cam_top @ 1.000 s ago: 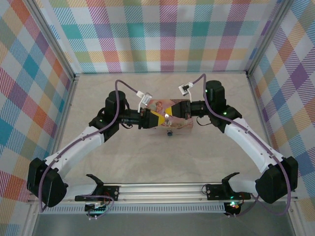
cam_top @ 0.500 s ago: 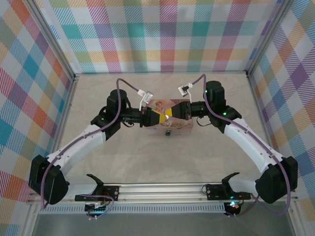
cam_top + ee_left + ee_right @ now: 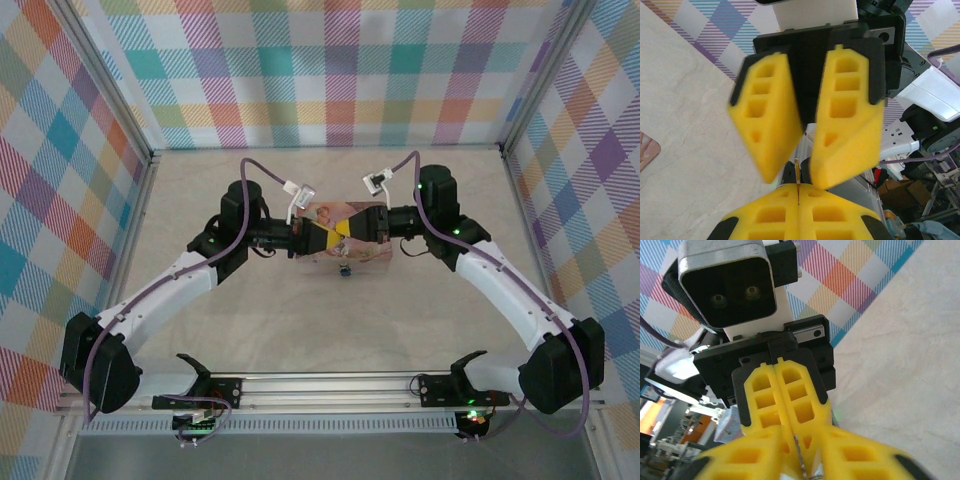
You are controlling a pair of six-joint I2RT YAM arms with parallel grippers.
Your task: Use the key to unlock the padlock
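1. My left gripper [image 3: 333, 233] pinched the key [image 3: 797, 172]; my right gripper [image 3: 343, 229] faced it, fingers spread apart.
2. The padlock [image 3: 344, 268] sat at the tin's [image 3: 375, 256] near side.
3. This was the hand-over step, I thought; next, the key must go down to the padlock.

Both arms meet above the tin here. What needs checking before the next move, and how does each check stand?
1. Left end effector shut on the key: ok, a thin sliver sticks out past its closed fingertips.
2. Right end effector free of the key: ok, its jaws stand apart on either side of it.
3. Padlock unobstructed: ok, it sits at the near edge of the tin with neither arm over it.
4. Bladed end of the key pointing outward: cannot tell, too thin.
5. Keyhole facing a reachable side: cannot tell, the padlock is too small.
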